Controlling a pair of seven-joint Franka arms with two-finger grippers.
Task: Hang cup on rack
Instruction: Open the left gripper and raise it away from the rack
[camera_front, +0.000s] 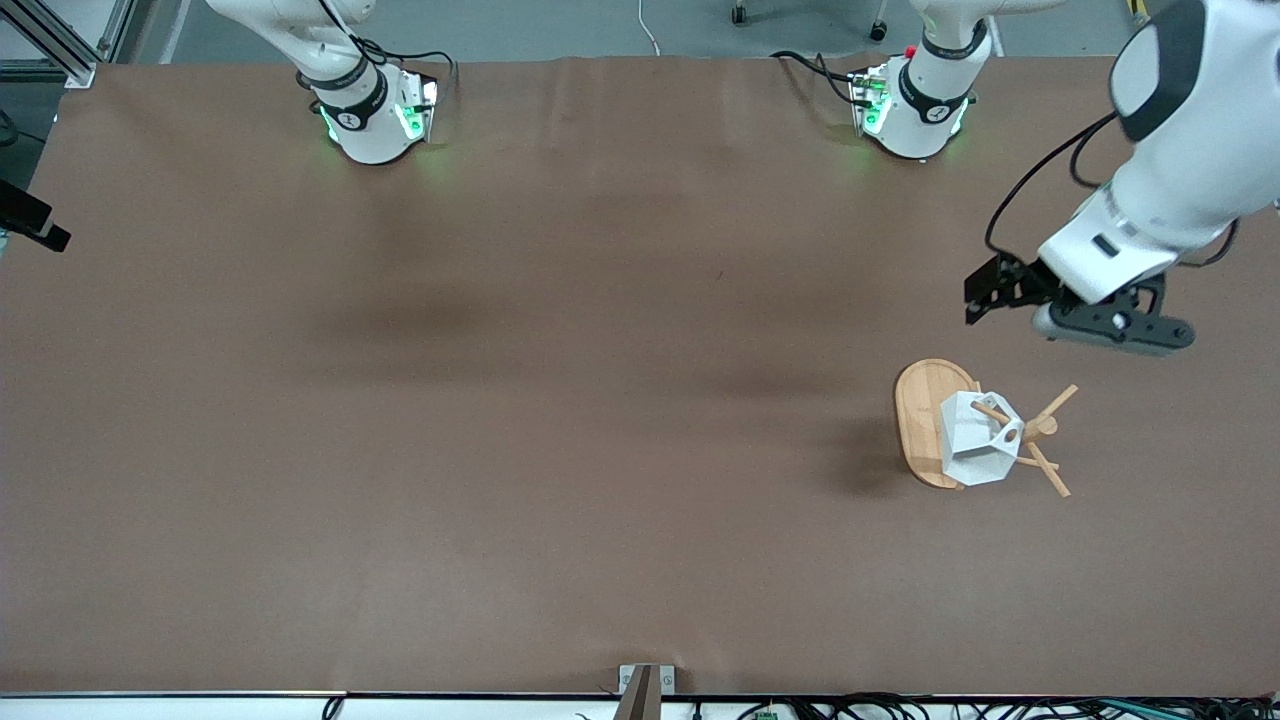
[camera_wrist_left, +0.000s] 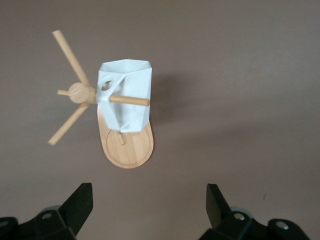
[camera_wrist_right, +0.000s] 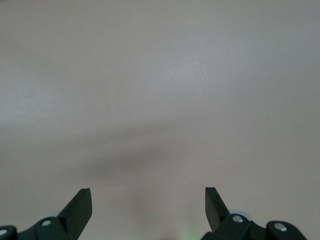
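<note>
With its handle tab threaded onto one of the thin angled pegs, the small white faceted cup (camera_front: 978, 438) is hanging on the light bamboo mug tree with the oval base (camera_front: 925, 420), so the rack is holding it on its own. The peg pokes right through the round hole in the tab, which shows nicely in the left wrist view (camera_wrist_left: 125, 97). The rack (camera_wrist_left: 127, 147) sits toward the left arm's end of the brown table (camera_front: 500, 400).

The left gripper (camera_front: 985, 292) is up in the air over bare table just beside the rack, fingers spread wide with nothing between them, clear of the cup. The right gripper (camera_wrist_right: 148, 205) is also wide open and empty, waiting over plain tabletop; its fingertips show at the left edge of the front view.
</note>
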